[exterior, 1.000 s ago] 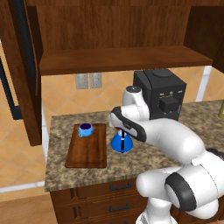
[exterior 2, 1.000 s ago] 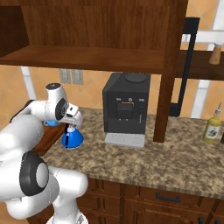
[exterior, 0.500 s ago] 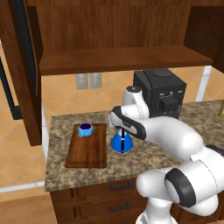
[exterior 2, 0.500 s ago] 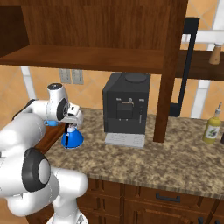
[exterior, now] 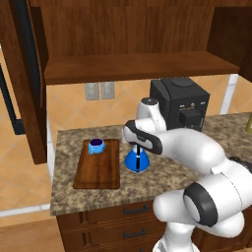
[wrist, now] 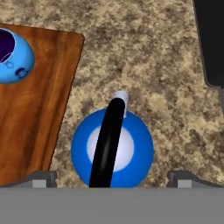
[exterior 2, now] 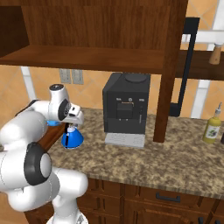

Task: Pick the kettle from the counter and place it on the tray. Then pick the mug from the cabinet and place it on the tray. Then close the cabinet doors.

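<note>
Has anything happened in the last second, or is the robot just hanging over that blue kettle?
Hardly anything has changed. The gripper still hovers right above the kettle with its jaws open, gripping nothing. The kettle stays on the counter beside the tray, and the mug remains on the tray.

A rendered kitchen had an orange-tan tiled wall [exterior: 123,106] with a grey double outlet plate [exterior: 99,90] set into it. A black coffee machine [exterior 2: 127,107] stood against that wall. Farther right stood a yellow-green bottle [exterior 2: 213,126] and a white vertical post [exterior 2: 203,98]. Below ran dark wooden drawers [exterior 2: 153,197] with black handles.
</note>
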{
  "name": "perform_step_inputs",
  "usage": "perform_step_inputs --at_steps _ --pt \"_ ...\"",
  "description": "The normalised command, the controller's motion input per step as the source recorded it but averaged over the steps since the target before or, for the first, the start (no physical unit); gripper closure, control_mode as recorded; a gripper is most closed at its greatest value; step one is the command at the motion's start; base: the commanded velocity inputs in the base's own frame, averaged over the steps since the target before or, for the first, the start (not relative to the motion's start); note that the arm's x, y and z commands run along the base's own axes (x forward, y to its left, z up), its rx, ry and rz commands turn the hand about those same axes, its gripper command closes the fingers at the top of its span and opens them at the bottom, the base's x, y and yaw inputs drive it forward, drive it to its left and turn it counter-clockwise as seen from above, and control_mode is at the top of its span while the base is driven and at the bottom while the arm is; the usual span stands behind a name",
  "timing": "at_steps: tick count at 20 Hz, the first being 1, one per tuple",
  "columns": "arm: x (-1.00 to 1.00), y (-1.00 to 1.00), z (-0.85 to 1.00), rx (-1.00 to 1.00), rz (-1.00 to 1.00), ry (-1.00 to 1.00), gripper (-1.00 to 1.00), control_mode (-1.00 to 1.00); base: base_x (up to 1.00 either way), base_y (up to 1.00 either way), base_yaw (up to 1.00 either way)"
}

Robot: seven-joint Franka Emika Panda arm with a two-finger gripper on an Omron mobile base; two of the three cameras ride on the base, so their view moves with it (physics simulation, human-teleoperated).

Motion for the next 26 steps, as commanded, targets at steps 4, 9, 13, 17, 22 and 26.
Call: perform_step_inputs --at_steps 4,9,13,17,22,26 --pt "0.10 0.02 -0.10 0.00 0.00 0.00 -1.00 -1.00 0.00 0.00 0.00" --pt "0.13 0.04 -0.08 0.00 0.00 0.00 -1.00 -1.00 0.00 0.00 0.00" --pt "0.07 0.00 -0.09 0.00 0.00 0.00 -1.00 -1.00 0.00 0.00 0.00" --pt "0.04 0.00 -0.14 0.00 0.00 0.00 1.00 -1.00 0.00 0.00 0.00" --pt "0.00 0.00 -0.10 0.00 0.00 0.00 1.00 -1.00 0.00 0.00 0.00" --pt "-0.12 0.03 -0.03 0.00 0.00 -0.03 1.00 -1.00 0.00 0.00 0.00"
